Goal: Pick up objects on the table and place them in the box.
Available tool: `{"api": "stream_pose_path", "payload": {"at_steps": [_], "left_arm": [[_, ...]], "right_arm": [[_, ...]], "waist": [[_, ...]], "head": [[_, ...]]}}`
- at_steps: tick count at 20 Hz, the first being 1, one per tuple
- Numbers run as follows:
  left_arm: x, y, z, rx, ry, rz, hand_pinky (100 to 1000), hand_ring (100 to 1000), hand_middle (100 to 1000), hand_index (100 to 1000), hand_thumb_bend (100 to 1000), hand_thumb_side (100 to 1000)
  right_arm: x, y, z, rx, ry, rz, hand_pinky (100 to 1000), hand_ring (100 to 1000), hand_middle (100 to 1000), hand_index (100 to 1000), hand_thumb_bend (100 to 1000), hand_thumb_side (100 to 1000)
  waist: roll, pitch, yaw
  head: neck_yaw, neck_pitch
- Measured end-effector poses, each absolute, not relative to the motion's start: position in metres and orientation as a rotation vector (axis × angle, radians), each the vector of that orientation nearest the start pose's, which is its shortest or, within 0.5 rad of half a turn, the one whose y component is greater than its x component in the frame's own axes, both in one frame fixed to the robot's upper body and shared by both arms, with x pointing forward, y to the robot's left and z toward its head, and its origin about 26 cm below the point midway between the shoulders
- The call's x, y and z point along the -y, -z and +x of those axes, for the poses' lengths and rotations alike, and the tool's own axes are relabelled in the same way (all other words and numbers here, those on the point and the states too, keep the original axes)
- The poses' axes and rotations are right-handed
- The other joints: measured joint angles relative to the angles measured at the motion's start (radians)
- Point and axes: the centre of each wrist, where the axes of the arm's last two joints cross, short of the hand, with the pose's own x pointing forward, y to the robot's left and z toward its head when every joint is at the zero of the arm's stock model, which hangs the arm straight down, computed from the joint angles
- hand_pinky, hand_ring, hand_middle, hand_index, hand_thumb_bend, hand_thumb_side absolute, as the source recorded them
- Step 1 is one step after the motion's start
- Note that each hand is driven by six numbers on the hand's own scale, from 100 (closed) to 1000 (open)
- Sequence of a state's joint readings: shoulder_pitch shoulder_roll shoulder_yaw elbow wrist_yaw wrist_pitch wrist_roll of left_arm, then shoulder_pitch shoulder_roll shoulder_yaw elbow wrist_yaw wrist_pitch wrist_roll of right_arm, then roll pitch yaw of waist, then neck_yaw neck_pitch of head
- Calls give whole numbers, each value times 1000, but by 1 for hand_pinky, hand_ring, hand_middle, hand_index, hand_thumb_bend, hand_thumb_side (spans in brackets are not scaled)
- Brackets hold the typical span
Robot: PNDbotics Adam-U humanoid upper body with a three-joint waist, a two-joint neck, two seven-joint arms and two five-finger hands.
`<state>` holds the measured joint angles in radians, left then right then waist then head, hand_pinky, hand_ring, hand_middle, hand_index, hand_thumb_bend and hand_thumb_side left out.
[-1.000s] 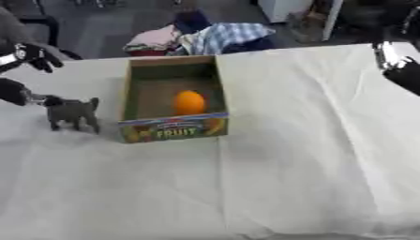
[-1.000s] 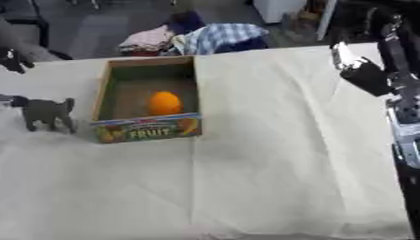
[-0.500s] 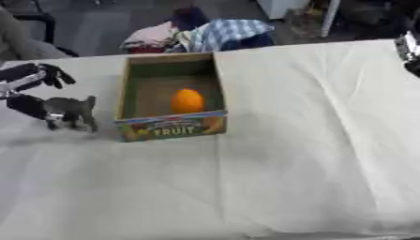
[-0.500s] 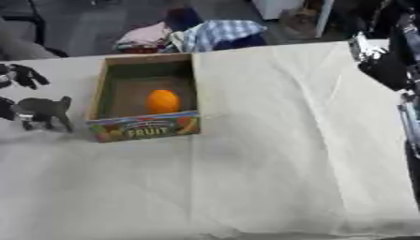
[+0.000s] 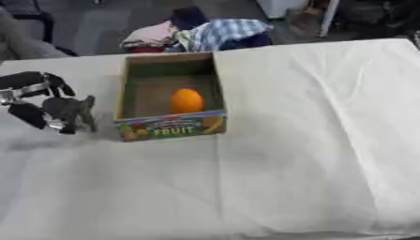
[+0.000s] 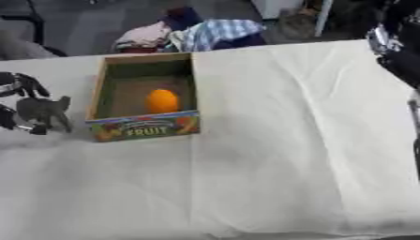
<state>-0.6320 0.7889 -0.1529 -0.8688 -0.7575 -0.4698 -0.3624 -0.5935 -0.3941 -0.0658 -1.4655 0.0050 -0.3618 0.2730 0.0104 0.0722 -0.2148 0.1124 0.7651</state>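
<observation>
The left hand sits at the left edge of the table, its fingers spread apart around a small grey animal figure without being clearly closed on it: one dark finger arches just above and behind the figure, another reaches in low along its near side. The figure stands upright on its legs on the white cloth, just beside the left wall of the box, apart from it by a narrow strip of cloth. It is dull dark grey, four-legged, with its tail end toward the box. The box is open cardboard with a colourful front panel reading FRUIT, and an orange lies inside near that panel. The right hand shows only as dark shapes at the upper right edge; I cannot tell how its fingers stand.
</observation>
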Motion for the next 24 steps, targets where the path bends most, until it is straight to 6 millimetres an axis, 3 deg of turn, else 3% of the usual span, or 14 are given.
{"api": "stream_pose_path", "payload": {"at_steps": [2, 7, 15, 21, 24], "left_arm": [[-464, -132, 398, 1121, 1581, 841, 685, 663, 675, 780, 737, 288], [-464, -124, 397, 1118, 1565, 926, 634, 583, 599, 733, 636, 258], [-463, -113, 398, 1168, 1557, 1046, 489, 357, 327, 493, 278, 144], [-463, -112, 398, 1314, 1499, 1071, 484, 340, 300, 470, 159, 125], [-457, -122, 404, 1415, 1471, 1076, 489, 347, 302, 473, 120, 108]], "right_arm": [[301, -192, 399, 2313, -710, -121, 575, 655, 640, 842, 100, 590], [302, -192, 399, 2309, -715, -107, 575, 655, 639, 842, 100, 587], [303, -192, 398, 2308, -715, -106, 575, 655, 638, 841, 100, 585], [304, -191, 398, 2307, -714, -105, 578, 657, 640, 842, 100, 582], [304, -191, 398, 2306, -717, -103, 578, 657, 637, 842, 100, 581]], "waist": [[-1, 2, 0], [-3, 7, 0], [-7, 8, 3], [-7, 7, 3], [-7, 4, 3]], "head": [[0, 0], [-1, 0], [-5, 0], [-6, 0], [-5, 0]]}}
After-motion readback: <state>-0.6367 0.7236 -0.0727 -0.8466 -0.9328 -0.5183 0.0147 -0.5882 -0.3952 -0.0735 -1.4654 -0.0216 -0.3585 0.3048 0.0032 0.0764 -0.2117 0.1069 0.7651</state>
